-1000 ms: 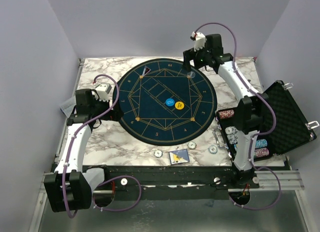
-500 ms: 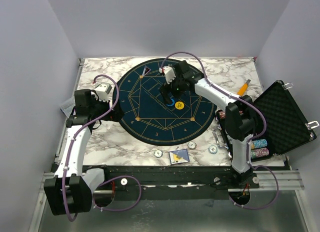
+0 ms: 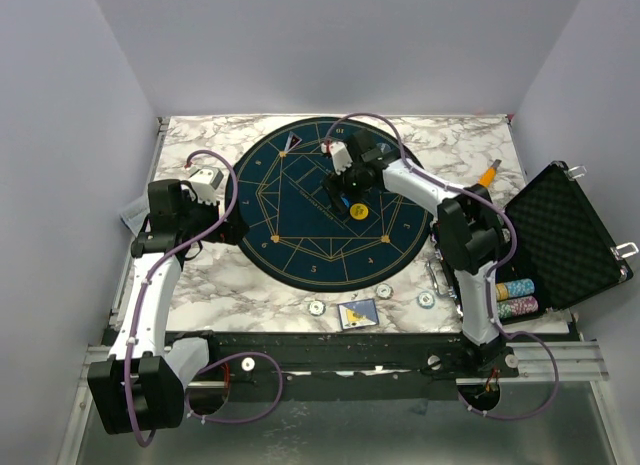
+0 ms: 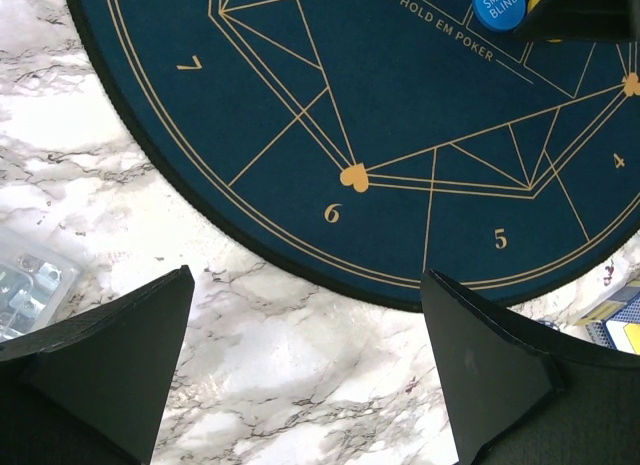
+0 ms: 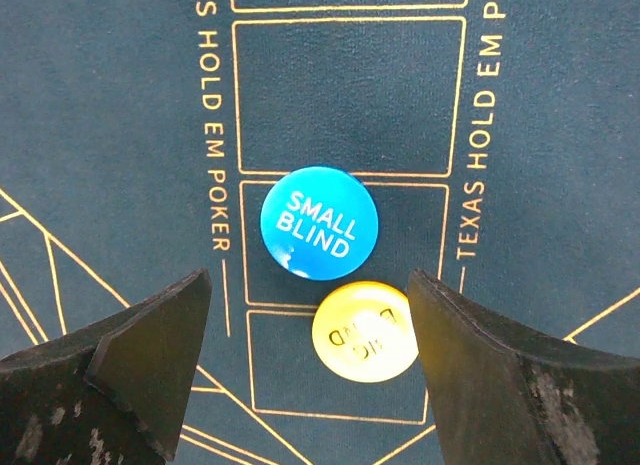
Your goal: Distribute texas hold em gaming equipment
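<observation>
Evidently lining up a pick, the right claw [image 5: 308, 295] hangs spread and empty above the blue small-blind disc [image 5: 320, 223] and the yellow big-blind disc [image 5: 365, 331] just beside it at the poker mat's [image 3: 290, 240] centre, while the left claw [image 4: 305, 285] hovers wide open and empty by the mat's left edge.

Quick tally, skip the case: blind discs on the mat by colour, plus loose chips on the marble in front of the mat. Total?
Blue disc: 1
Yellow disc: 1
Loose whitish chips: 3
Total: 5
</observation>
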Robot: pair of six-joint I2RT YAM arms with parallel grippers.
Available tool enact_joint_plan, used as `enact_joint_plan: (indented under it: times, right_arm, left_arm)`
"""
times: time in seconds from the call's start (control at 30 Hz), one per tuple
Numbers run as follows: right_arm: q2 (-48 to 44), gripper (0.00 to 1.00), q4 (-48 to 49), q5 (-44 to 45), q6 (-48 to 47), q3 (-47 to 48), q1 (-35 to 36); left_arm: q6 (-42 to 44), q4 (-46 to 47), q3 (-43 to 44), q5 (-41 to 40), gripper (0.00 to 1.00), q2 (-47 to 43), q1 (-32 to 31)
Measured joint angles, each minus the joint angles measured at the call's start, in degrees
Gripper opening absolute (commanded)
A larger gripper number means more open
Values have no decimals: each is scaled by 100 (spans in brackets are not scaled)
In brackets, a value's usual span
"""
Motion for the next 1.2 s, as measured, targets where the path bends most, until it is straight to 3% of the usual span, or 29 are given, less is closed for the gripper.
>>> enact_joint_plan:
  times: [0.9,1.2]
  right_arm:
    - [597,75,87,199,35,348,144]
    - [614,54,127,302,37,361,179]
  left_arm:
    - [31,0,0,11,98,44,33]
    - [39,0,0,11,98,92,33]
